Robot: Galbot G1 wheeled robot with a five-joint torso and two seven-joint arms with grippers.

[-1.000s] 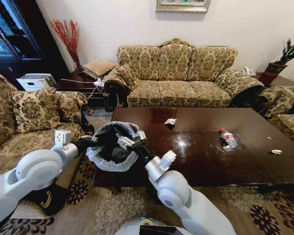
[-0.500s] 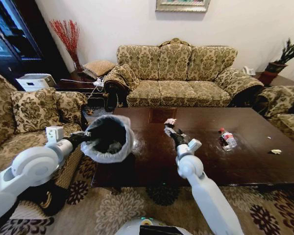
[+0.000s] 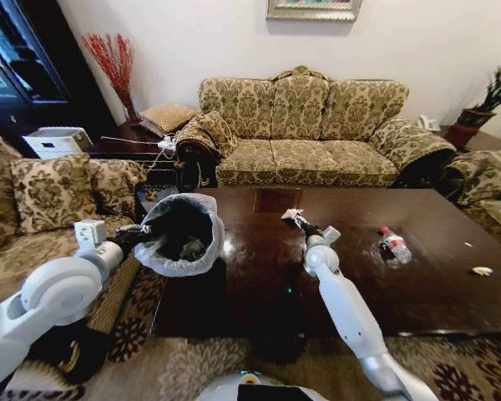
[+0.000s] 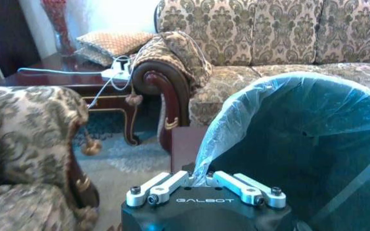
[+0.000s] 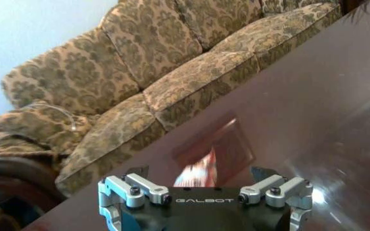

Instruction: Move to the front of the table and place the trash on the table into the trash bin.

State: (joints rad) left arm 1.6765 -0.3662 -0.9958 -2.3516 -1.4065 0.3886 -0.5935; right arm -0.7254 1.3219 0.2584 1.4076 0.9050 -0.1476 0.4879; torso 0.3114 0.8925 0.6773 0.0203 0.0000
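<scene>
- Head view: my left gripper [image 3: 142, 242] kept the bin [image 3: 180, 235] gripped by its bagged rim, tilted mouth-forward at the table's [image 3: 259, 284] near-left corner. A second before, my right gripper [image 3: 295, 220] was at the bin mouth; it had since swung out over the table and sat just beside the far-centre scrap [image 3: 290, 214]. I judged one drop done and the next pickup begun. The bottle [image 3: 393, 245] lay right of centre and another scrap [image 3: 483, 271] near the right edge, both untouched.
- Left wrist view: its fingers [image 4: 236, 184] were closed on the bag rim [image 4: 218, 144], the dark bin interior just beyond.
- Right wrist view: the right gripper's [image 5: 201, 174] fingers [image 5: 137, 185] stood wide apart and empty, with a pale, reddish scrap [image 5: 194, 173] between them on the glossy table [image 5: 313, 120]; contact wasn't clear.
</scene>
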